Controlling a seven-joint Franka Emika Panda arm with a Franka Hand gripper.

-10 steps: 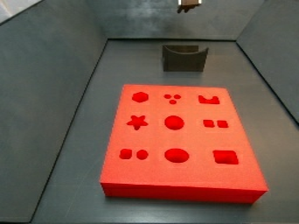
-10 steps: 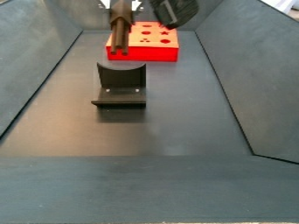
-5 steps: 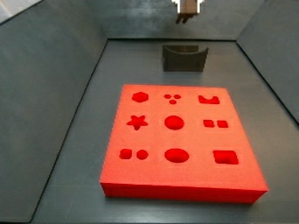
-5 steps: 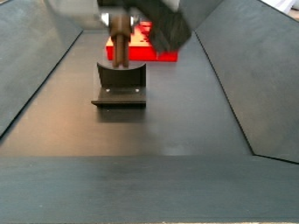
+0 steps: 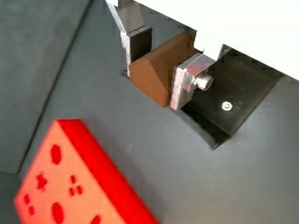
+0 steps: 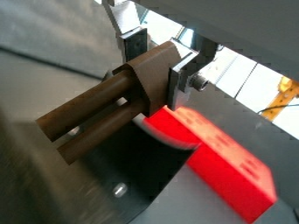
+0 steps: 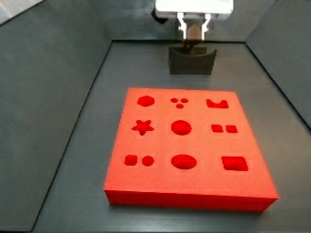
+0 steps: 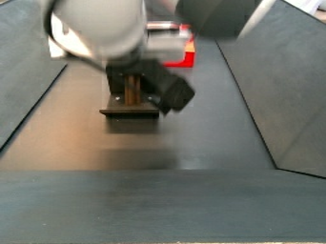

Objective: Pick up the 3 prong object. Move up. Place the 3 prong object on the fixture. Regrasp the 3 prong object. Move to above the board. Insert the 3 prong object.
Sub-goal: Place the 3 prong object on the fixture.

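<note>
your gripper (image 5: 160, 63) is clamped on the 3 prong object (image 6: 100, 114), right above the fixture (image 7: 191, 60). the board (image 7: 186, 146) lies well apart on the floor. in a side view the arm's body hides most of the fixture.

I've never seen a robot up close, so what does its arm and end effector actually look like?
The end effector, above the fixture, has two flat silver metal fingers with dark pads; one bears a round screw head. In a side view its body is white; the arm looks bulky, rounded, pale grey and dark.
</note>
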